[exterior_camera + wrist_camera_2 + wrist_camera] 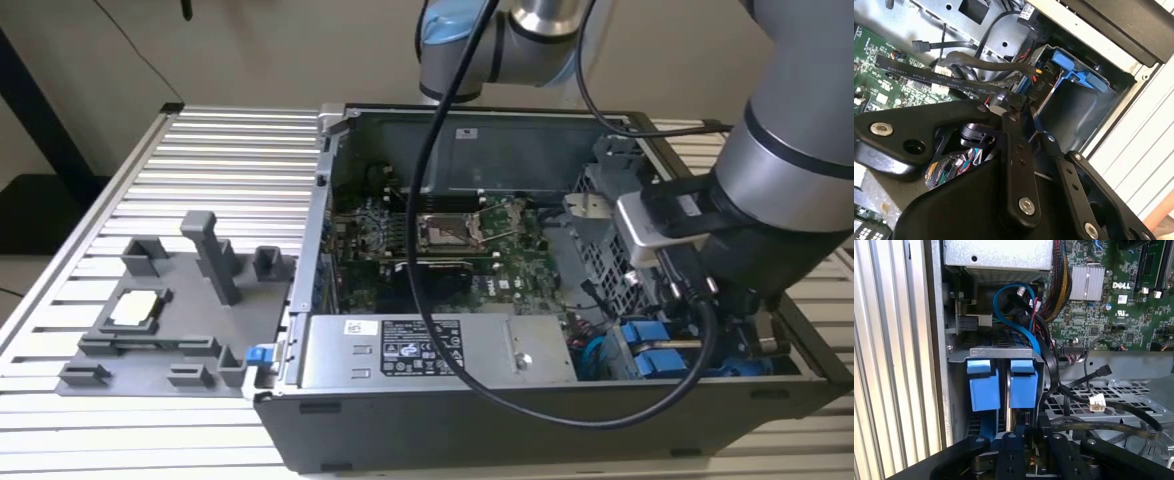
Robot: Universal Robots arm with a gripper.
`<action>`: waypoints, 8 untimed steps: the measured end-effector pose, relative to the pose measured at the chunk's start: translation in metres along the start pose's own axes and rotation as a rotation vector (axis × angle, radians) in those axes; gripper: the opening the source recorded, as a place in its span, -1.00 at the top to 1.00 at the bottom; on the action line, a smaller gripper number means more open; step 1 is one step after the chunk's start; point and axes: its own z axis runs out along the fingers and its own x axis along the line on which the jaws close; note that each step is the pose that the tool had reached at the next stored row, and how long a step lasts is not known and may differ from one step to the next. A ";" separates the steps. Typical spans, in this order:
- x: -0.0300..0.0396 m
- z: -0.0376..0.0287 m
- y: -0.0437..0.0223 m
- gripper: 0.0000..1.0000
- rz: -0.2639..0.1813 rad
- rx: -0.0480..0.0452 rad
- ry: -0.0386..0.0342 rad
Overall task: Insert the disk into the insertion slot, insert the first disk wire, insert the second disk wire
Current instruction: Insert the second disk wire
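The disk sits inside the insertion slot [1004, 353], a grey sheet-metal bay at the case's corner. Its bright blue carrier [1023, 387] stands beside a second blue carrier [984, 387]. In the exterior view the blue carriers [654, 350] show at the case's front right, under the arm's wrist. My gripper [1029, 435] hovers right behind the disk's carrier, its fingers [1013, 107] drawn close on a small dark wire connector [1026, 418] with red leads. In the second wrist view the blue carrier [1074, 75] lies just past the fingertips.
A blue cable [1004, 305] loops above the bay. Loose black cables with a black plug [1102, 371] and a white label tag lie on the perforated metal plate. The grey power supply [427, 350] and green motherboard [454, 250] occupy most of the case. A grey fixture [160, 310] sits outside the case.
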 end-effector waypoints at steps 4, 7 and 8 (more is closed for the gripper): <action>0.0005 -0.0064 -0.0014 0.52 0.003 -0.0025 -0.0119; 0.0009 -0.0113 -0.0025 0.52 0.004 -0.0042 -0.0163; 0.0012 -0.0115 -0.0025 0.52 0.004 -0.0043 -0.0160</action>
